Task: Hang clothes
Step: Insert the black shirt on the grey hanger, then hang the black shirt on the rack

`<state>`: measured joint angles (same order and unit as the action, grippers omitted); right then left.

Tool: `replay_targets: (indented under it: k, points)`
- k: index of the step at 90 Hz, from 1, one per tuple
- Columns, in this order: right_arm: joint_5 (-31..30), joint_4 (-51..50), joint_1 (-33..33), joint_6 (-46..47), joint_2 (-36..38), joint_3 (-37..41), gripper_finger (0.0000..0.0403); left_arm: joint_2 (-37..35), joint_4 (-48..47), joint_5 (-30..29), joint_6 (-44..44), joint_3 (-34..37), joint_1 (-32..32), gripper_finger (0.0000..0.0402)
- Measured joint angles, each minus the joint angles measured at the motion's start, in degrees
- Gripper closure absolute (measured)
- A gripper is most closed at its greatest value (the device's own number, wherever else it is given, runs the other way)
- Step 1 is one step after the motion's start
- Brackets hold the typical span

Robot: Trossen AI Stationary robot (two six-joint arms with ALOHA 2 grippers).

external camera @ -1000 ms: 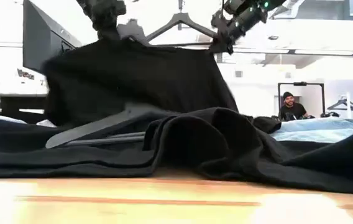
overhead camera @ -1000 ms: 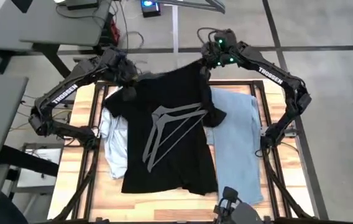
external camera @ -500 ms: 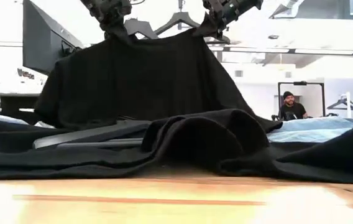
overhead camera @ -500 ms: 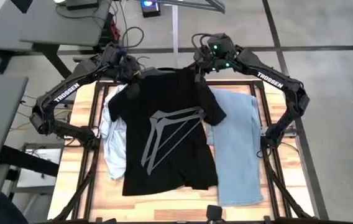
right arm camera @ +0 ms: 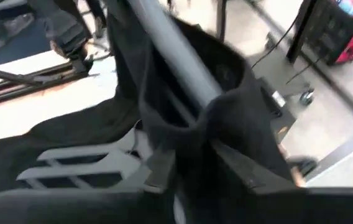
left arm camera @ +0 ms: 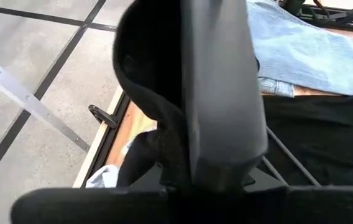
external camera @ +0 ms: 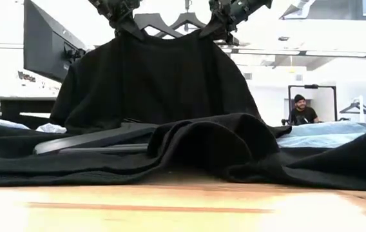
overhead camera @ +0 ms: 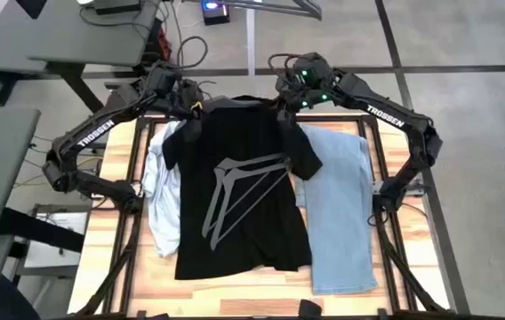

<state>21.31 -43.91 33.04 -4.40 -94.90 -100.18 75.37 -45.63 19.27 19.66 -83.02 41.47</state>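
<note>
Low view, near edge: black t-shirt (external camera: 170, 151) hem lies bunched on the table (external camera: 170, 206), with grey hangers (overhead camera: 235, 191) resting on it; jeans (overhead camera: 337, 204) lie just beside it, pale shirt (overhead camera: 159, 200) on the other side. Farther back, the tee's shoulders are lifted. Judgement: keep both shoulders level and taut, settle them evenly onto the hanger in the neck. Left gripper (overhead camera: 190, 114) pinches one shoulder, right gripper (overhead camera: 281, 105) the other; both clamped on cloth.

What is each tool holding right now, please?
Left tool: shut on the t-shirt, at its shoulder.
Right tool: shut on the t-shirt, at the other shoulder.
</note>
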Motion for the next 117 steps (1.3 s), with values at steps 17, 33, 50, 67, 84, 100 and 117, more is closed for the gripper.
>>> replay_targets:
  k: [17, 33, 50, 67, 84, 100, 117]
  points:
    - [1.1, -10.6, 1.1, -4.7, 0.0, -9.6, 0.0162, 0.0, -0.1, 0.0, 0.6, -1.9, 0.0, 0.0377]
    - [1.0, -12.0, 3.4, -6.5, 0.1, -17.1, 0.0129, 0.0, -1.3, 2.0, 2.9, -6.4, 0.0, 0.0377]
    - [1.1, -13.5, 3.3, -10.5, 0.0, -17.7, 0.0127, 0.0, -4.7, 4.9, 5.1, -9.2, 0.0, 0.0377]
    - [1.6, -17.8, 2.4, -15.4, 0.2, -17.7, 0.0127, 0.0, -6.1, 4.9, 5.3, -9.3, 0.0, 0.0377]
    - [1.6, -21.5, 1.9, -18.6, -0.5, -17.7, 0.0143, 0.0, -6.1, 7.2, 5.3, -9.3, 0.0, 0.0377]
    - [1.9, -19.7, -0.3, -19.5, -2.0, -17.8, 0.0216, 0.0, -6.1, 7.5, 5.1, -9.3, -0.6, 0.0377]
    - [1.1, -20.2, -1.9, -20.1, -5.4, -17.6, 0.0324, 0.0, -6.5, 7.6, 4.6, -9.3, -1.0, 0.0377]
